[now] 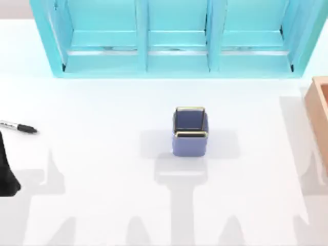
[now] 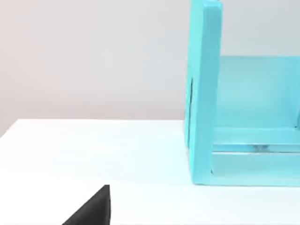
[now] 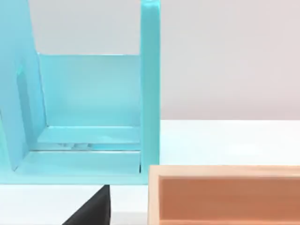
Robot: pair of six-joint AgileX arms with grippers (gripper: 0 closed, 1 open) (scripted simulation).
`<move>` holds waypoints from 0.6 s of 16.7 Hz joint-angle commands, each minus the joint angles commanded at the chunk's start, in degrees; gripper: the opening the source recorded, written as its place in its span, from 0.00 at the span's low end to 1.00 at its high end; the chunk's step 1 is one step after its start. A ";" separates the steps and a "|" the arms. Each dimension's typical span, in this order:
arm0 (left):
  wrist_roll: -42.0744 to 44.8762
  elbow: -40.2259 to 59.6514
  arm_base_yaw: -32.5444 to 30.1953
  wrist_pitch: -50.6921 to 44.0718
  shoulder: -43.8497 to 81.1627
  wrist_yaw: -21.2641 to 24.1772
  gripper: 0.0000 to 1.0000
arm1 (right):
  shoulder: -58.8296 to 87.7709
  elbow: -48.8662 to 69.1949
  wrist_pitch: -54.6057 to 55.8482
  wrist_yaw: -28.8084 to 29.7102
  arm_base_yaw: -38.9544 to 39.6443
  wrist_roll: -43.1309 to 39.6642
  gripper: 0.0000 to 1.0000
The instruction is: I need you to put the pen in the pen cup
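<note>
The pen (image 1: 18,126) lies flat on the white table at the far left edge, its silvery barrel running off the picture and its black cap end pointing right. The pen cup (image 1: 190,131), small, square and blue-purple with a thin gold rim, stands upright near the table's middle, far to the right of the pen. A black part of my left arm (image 1: 6,171) sits at the left edge just in front of the pen, apart from it. A dark piece of my left gripper (image 2: 91,209) shows low in the left wrist view, and one of my right gripper (image 3: 91,208) in the right wrist view.
A large turquoise shelf unit (image 1: 174,41) spans the back of the table. An orange-brown box (image 1: 320,115) stands at the right edge, also seen close in the right wrist view as the box (image 3: 225,194). White tabletop lies between pen and cup.
</note>
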 joint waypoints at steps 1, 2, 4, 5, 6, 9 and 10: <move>0.00 0.00 0.00 0.00 0.00 0.00 1.00 | 0.00 0.00 0.00 0.00 0.00 0.00 1.00; 0.00 0.00 0.00 0.00 0.00 0.00 1.00 | 0.00 0.00 0.00 0.00 0.00 0.00 1.00; -1.44 0.94 1.42 0.84 1.76 0.54 1.00 | 0.00 0.00 0.00 0.00 0.00 0.00 1.00; -2.96 1.78 2.54 1.60 3.53 1.20 1.00 | 0.00 0.00 0.00 0.00 0.00 0.00 1.00; -5.00 2.78 3.73 2.49 5.89 2.13 1.00 | 0.00 0.00 0.00 0.00 0.00 0.00 1.00; -13.61 6.10 7.17 5.45 16.31 6.00 1.00 | 0.00 0.00 0.00 0.00 0.00 0.00 1.00; -16.61 7.21 8.27 6.45 20.86 7.35 1.00 | 0.00 0.00 0.00 0.00 0.00 0.00 1.00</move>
